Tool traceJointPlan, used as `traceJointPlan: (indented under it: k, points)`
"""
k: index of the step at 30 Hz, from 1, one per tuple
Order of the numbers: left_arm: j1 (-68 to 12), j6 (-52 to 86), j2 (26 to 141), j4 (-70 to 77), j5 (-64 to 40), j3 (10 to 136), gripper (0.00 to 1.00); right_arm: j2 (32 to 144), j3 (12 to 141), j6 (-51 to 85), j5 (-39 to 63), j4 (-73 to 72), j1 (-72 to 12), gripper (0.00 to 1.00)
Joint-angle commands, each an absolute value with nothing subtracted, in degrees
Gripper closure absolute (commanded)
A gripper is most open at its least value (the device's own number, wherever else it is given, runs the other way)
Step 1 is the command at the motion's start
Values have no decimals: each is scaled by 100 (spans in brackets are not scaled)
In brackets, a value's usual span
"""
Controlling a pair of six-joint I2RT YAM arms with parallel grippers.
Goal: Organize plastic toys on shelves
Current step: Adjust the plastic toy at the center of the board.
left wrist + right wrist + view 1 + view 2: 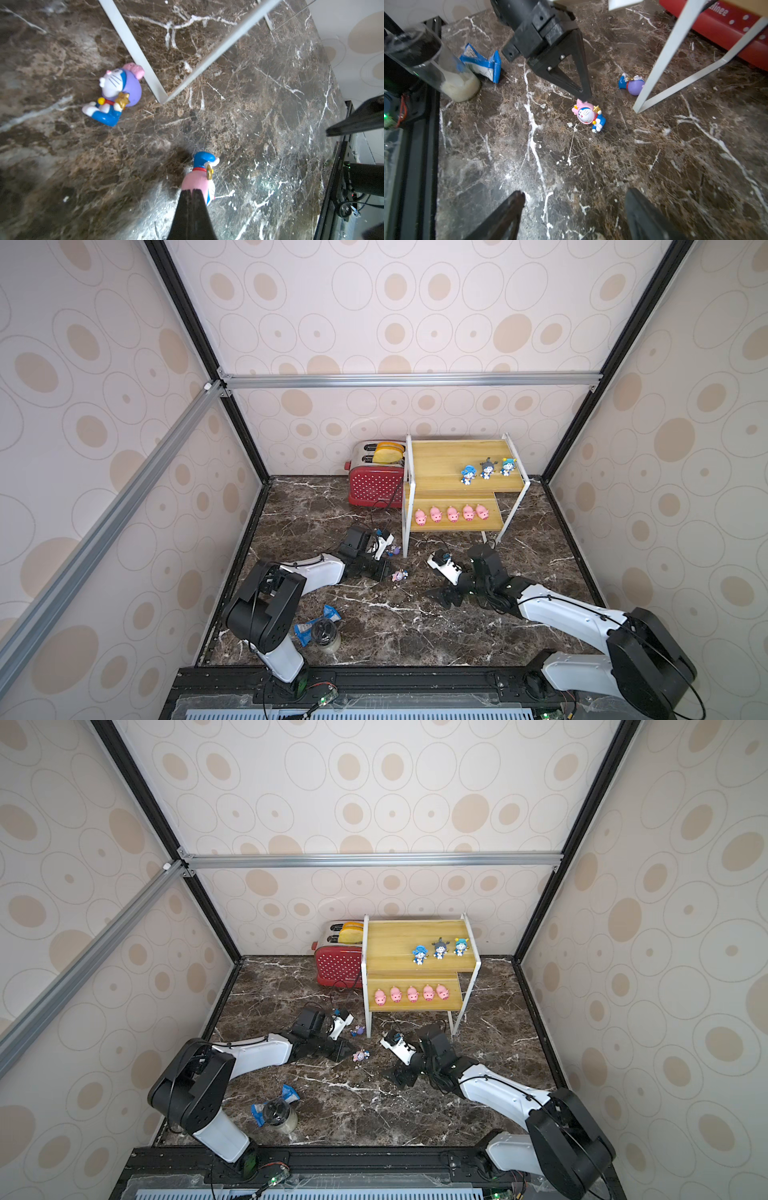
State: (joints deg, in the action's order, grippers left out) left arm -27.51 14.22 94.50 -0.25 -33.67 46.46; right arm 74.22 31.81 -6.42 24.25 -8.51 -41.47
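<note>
Just at left fingers (584,87), pink-hatted figurine (586,115)

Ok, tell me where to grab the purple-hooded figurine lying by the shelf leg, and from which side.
Probably the blue body, coming from above on the side away from the shelf leg. The purple-hooded figurine lies on its side with its pink ears against that leg, so the head is hemmed in there; the body sticks out clear of it.

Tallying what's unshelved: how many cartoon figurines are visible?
5. Upper shelf: left figurine, grey figurine, right figurine. Table: purple-hatted figurine by the rack leg, pink-hatted figurine at the left fingers.
</note>
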Motion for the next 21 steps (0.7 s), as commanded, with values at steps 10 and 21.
traceJointPlan:
  k: [10,21]
  points:
    - [-2783,2061,9288,-1803,-3701,5397,100,8595,2997,-2729,993,-3165,-5042,27]
    - [-2782,2619,9503,-2168,-3850,5752,100,9166,3321,-2962,808,-3436,-5453,39]
